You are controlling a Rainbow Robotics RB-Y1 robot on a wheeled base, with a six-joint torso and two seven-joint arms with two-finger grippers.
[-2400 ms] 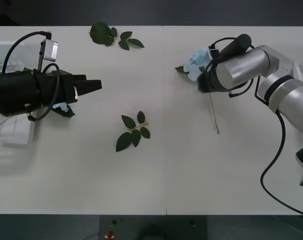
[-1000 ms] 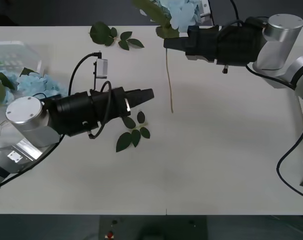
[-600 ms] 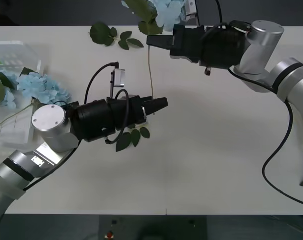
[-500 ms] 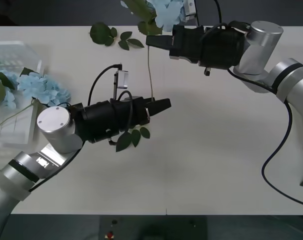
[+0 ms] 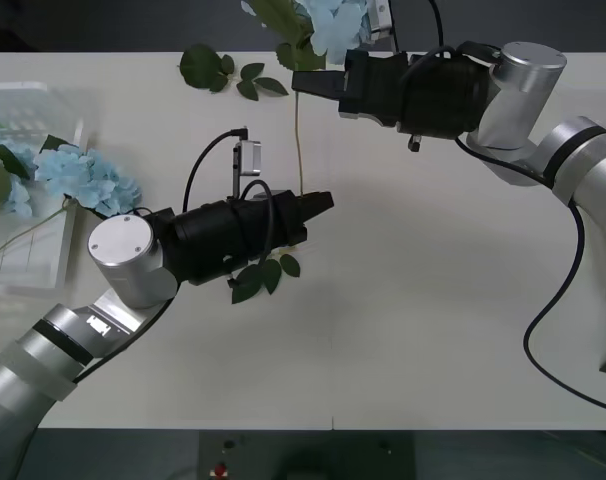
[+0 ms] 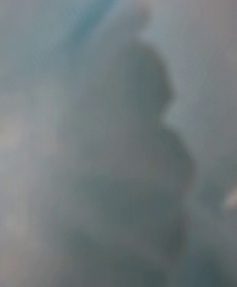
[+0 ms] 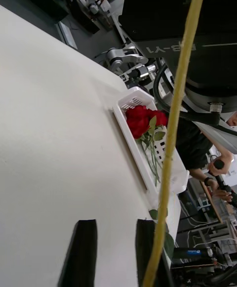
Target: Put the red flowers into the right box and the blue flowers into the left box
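A blue flower (image 5: 328,25) is held aloft over the far side of the bench (image 5: 433,330) by the right pincer (image 5: 305,82), which is clenched on the upper stem; the thin stem (image 5: 300,140) hangs straight down from it. The left pincer (image 5: 323,203) is positioned at the lower end of that stem. In the left wrist view its fingers (image 7: 81,252) are parted, and the stem (image 7: 175,134) is seen crossing over one finger.

Hazards from this state:

- Missed transfer. If the left pincer is closed as it stands, the stem may be pushed aside rather than captured (the stem is thin and hangs free).
- Drop. If the right pincer is released before a firm grip is confirmed, the flower is likely to fall onto the bench beside the leaf sprig (image 5: 266,272).
- Collision. The two arms are close together; little margin is judged to remain.

Other blue flowers (image 5: 83,178) already lie at the left box (image 5: 33,100). Red flowers (image 7: 143,119) rest in the right box (image 7: 136,156).
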